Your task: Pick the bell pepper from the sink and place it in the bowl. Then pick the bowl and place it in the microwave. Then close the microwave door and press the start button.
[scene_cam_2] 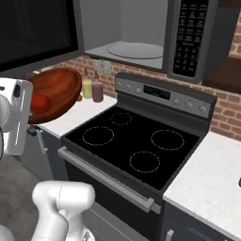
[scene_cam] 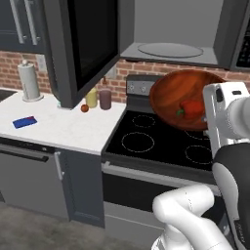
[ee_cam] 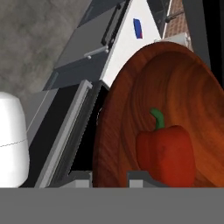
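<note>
Bowl [scene_cam: 181,97] held up over the stove [scene_cam: 161,139], tilted steeply toward the base cams, pepper [scene_cam: 192,108] lying in its low side. Microwave [scene_cam_2: 141,35] above, door [scene_cam: 80,44] swung open to the left, turntable [scene_cam: 170,50] bare.

Gripper [ee_cam: 109,177]: tips straddle the bowl rim at the bottom of hand view, one outside, one inside just beside the pepper. Looks clamped on the rim; pad contact itself not visible.

Handling, my guess:
- bowl stiff, wood-like, wide and shallow; a rim pinch puts most of its weight off to one side, so likely to pivot in the grip.
- inside glossy, so pepper can slide or roll; at this tilt it sits against the lower wall.
- pepper small, light, smooth. Best level the bowl before going in.

Views:
- hand view: rim grip and pepper stem [ee_cam: 157,117]; also blue item [ee_cam: 138,27] on counter.
- left base: open door, paper towel roll [scene_cam: 29,80], two jars, small red fruit [scene_cam: 85,108].
- right base: microwave keypad [scene_cam_2: 188,33], stove knobs.
</note>
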You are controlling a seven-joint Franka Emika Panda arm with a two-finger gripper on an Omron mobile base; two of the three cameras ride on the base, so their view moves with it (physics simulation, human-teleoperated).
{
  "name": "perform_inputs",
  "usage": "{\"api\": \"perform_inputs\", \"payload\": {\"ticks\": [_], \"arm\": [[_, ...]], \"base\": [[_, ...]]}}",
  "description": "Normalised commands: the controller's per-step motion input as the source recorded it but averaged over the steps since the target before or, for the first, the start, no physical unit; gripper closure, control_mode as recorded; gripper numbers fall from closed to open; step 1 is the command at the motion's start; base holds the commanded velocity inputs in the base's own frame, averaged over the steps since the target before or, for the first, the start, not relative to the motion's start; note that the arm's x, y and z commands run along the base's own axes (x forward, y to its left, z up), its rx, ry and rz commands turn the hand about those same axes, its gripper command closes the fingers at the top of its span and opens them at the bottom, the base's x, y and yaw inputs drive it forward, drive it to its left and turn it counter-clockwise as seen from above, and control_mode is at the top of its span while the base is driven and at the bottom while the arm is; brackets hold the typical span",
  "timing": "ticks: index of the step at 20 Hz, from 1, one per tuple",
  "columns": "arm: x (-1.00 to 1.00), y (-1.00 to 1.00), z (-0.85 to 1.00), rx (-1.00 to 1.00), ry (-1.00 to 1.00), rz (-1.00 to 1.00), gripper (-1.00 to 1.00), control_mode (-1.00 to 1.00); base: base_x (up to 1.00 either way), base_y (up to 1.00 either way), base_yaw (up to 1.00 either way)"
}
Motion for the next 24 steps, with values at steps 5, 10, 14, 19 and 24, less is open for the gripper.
{"api": "perform_inputs", "payload": {"ticks": [5, 10, 14, 19, 24], "arm": [[0.00, 0.00, 0.00, 0.00, 0.00, 0.00, 1.00, 1.00], [0.00, 0.00, 0.00, 0.00, 0.00, 0.00, 1.00, 1.00], [0.00, 0.00, 0.00, 0.00, 0.00, 0.00, 1.00, 1.00], [0.00, 0.00, 0.00, 0.00, 0.00, 0.00, 1.00, 1.00], [0.00, 0.00, 0.00, 0.00, 0.00, 0.00, 1.00, 1.00]], "base": [[0.37, -0.01, 0.20], [0.19, -0.38, 0.16], [0.50, -0.33, 0.05], [0.52, -0.41, 0.27], [0.45, -0.33, 0.33]]}}
